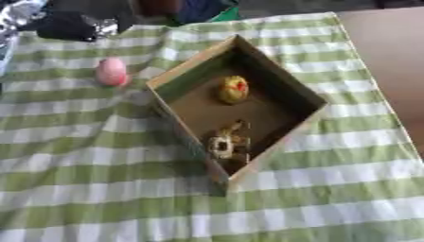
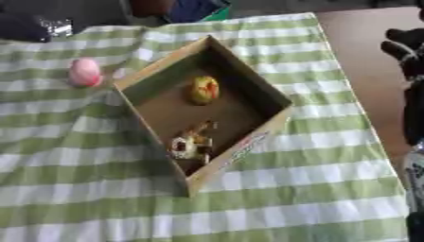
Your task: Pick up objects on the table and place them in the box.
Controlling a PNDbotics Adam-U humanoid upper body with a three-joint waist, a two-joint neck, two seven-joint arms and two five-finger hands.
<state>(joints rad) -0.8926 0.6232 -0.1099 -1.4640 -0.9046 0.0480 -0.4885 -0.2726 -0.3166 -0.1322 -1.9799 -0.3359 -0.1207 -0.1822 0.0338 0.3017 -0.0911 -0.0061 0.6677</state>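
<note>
An open cardboard box (image 1: 190, 64) sits askew in the middle of the green-and-white checked cloth. Inside it lie a yellow round toy with a red spot (image 1: 234, 90) and a brown-and-white object (image 1: 224, 144) near the front corner. A pink egg-shaped object (image 1: 111, 72) lies on the cloth just left of the box. My left hand (image 1: 70, 26) shows as a dark and silver shape at the far upper left, beyond the pink object and apart from it. My right hand (image 2: 404, 45) stands at the right edge over the bare table, fingers relaxed, holding nothing.
The cloth (image 1: 99, 189) covers most of the table. A strip of bare brown tabletop (image 1: 389, 56) runs along the right. Dark, blue and green things (image 1: 195, 9) lie past the far edge.
</note>
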